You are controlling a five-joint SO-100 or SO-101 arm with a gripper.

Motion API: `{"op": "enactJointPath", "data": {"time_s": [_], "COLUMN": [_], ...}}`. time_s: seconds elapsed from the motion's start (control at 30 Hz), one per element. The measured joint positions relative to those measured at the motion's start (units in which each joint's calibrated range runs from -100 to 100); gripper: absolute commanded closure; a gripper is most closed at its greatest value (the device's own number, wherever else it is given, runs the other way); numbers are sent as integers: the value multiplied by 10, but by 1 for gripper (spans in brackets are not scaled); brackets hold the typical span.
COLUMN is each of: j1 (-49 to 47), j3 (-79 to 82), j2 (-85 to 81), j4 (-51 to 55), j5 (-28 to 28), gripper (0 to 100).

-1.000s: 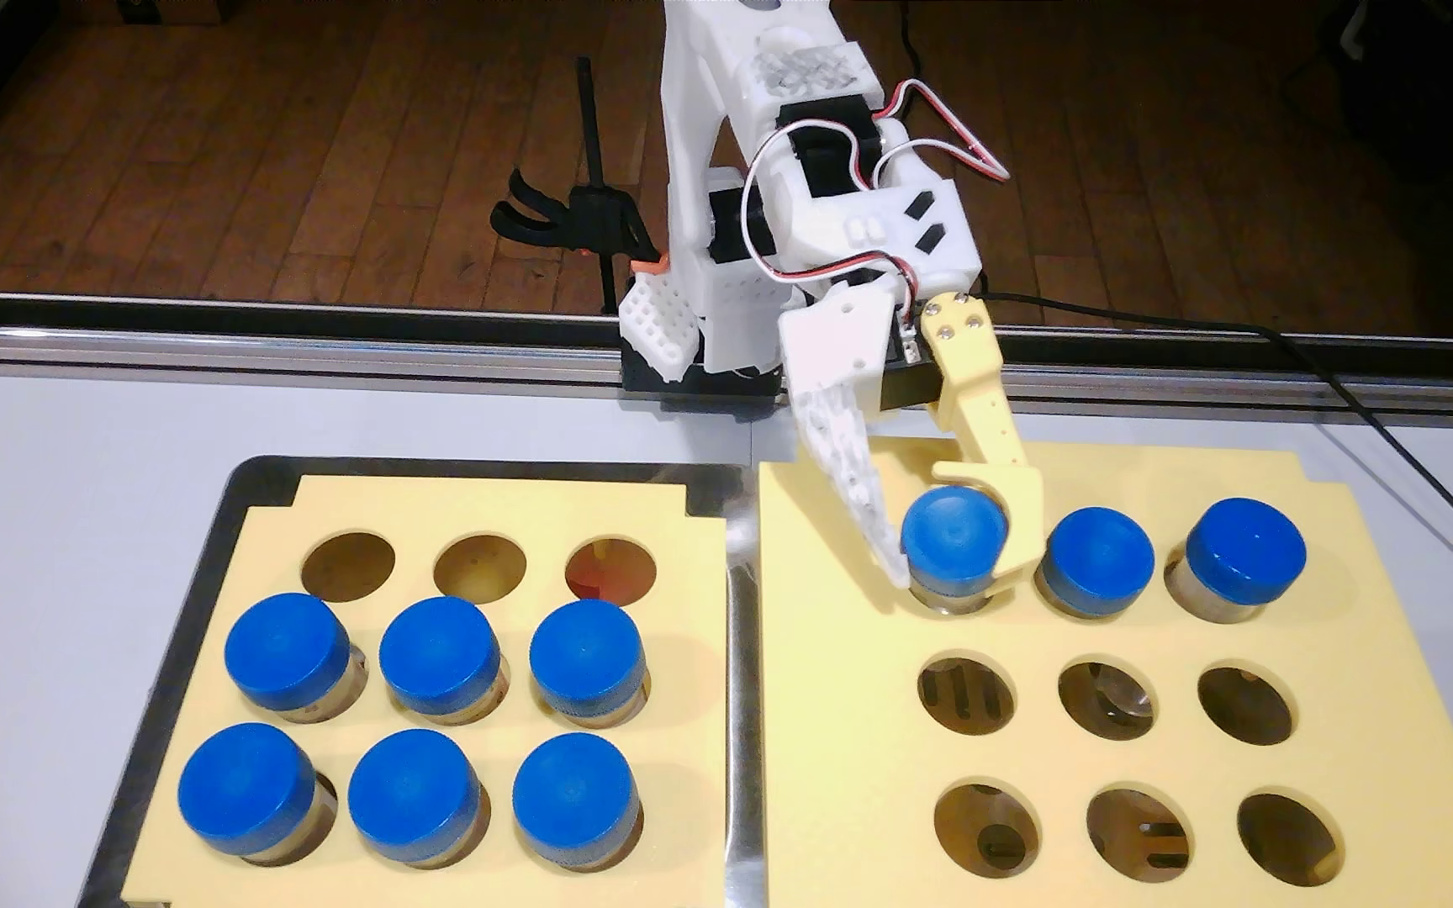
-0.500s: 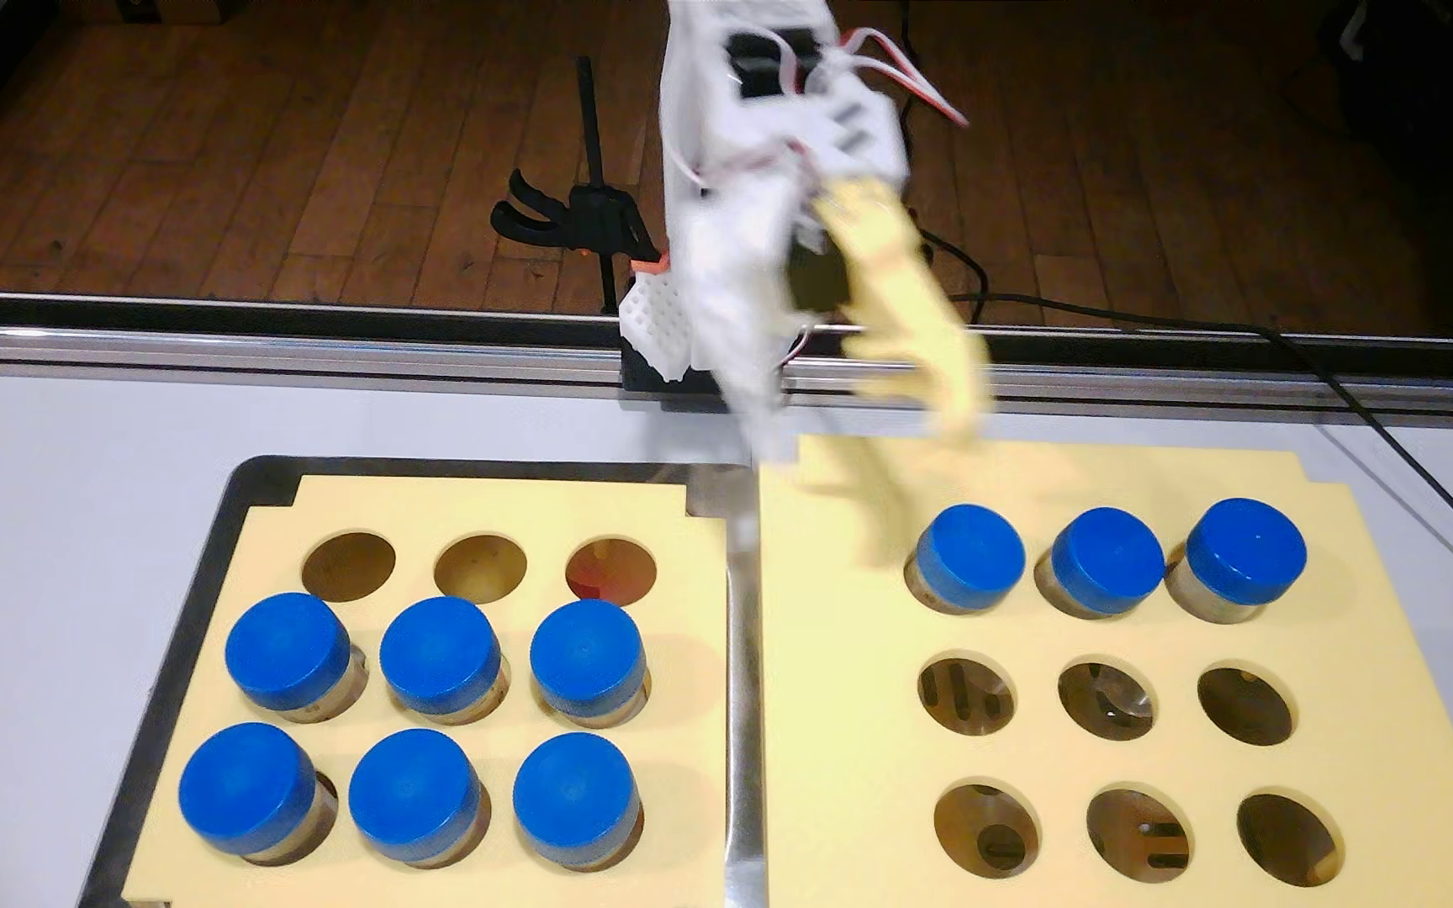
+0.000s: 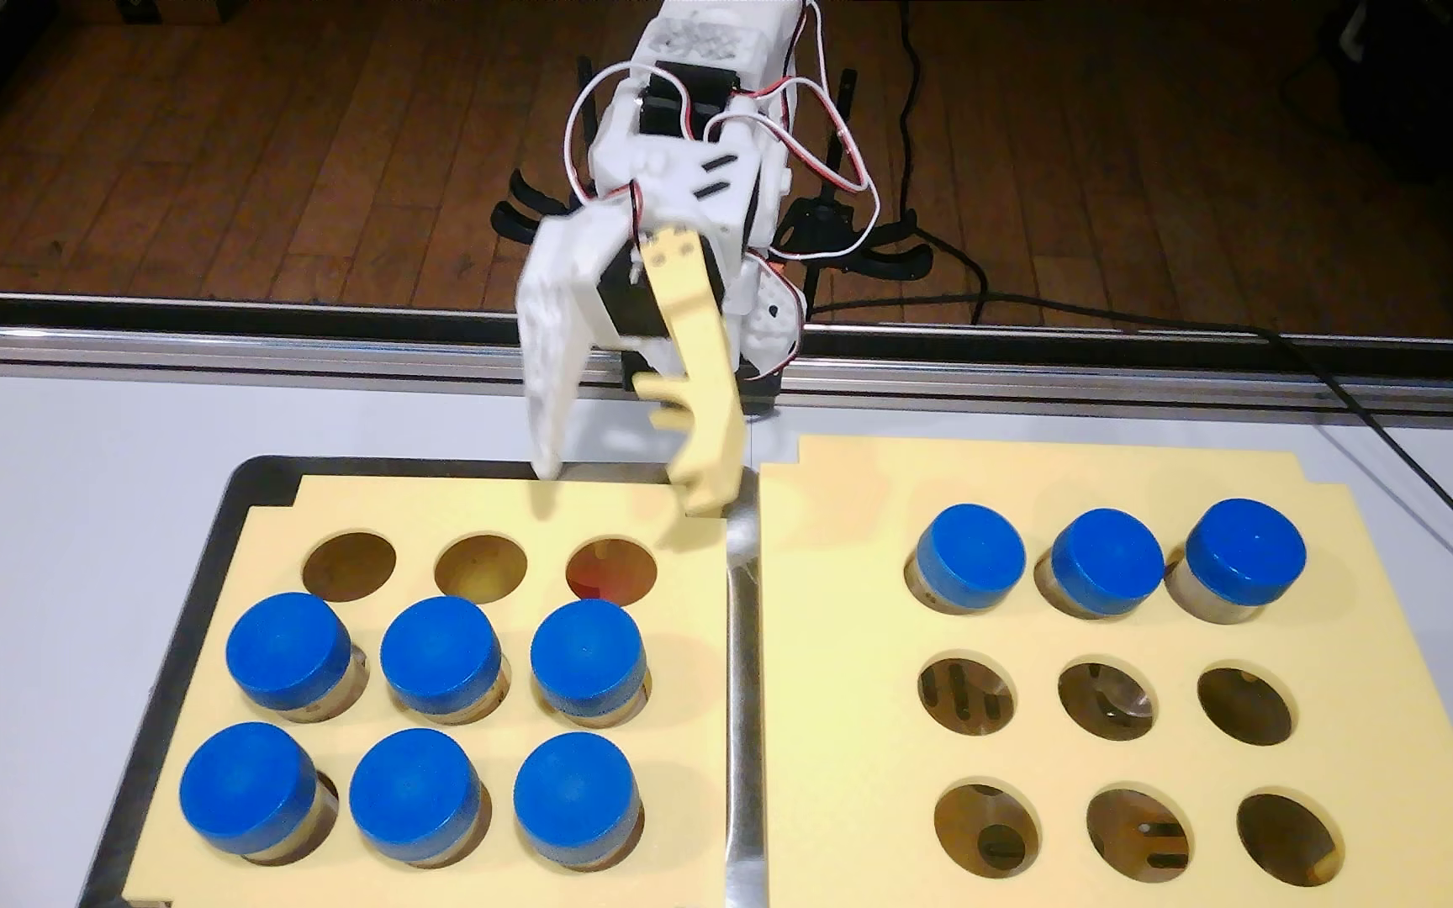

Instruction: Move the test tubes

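Note:
In the fixed view two yellow racks lie side by side. The left rack [image 3: 688,629] holds several blue-capped test tubes [image 3: 440,656] in its middle and front rows; its back row of three holes [image 3: 480,567] is empty. The right rack [image 3: 845,698] holds three test tubes [image 3: 1106,563] in its back row; its other holes are empty. My gripper [image 3: 622,489] hangs over the back edge of the left rack, above the back right hole. It is open and empty, with a white finger [image 3: 550,410] on the left and a yellow finger [image 3: 705,436] on the right.
The left rack sits on a dark tray [image 3: 208,559]. A metal strip [image 3: 740,698] runs between the racks. The arm's base and cables [image 3: 793,262] stand at the table's back edge. A black cable [image 3: 1404,454] crosses the table at the right.

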Motion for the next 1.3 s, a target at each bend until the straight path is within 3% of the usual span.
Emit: {"op": "enactJointPath", "data": {"time_s": [0.13,0.43,0.83,1.07,1.3], "j1": [6,1,-3,-9,-20], "j3": [-12,-146,-222,-224,-226], "j2": [93,246,321,322,331], "j4": [-89,-101,-103,-103,-104], "j5": [6,6,6,6,7], "gripper": [70,70,71,86,87]}}
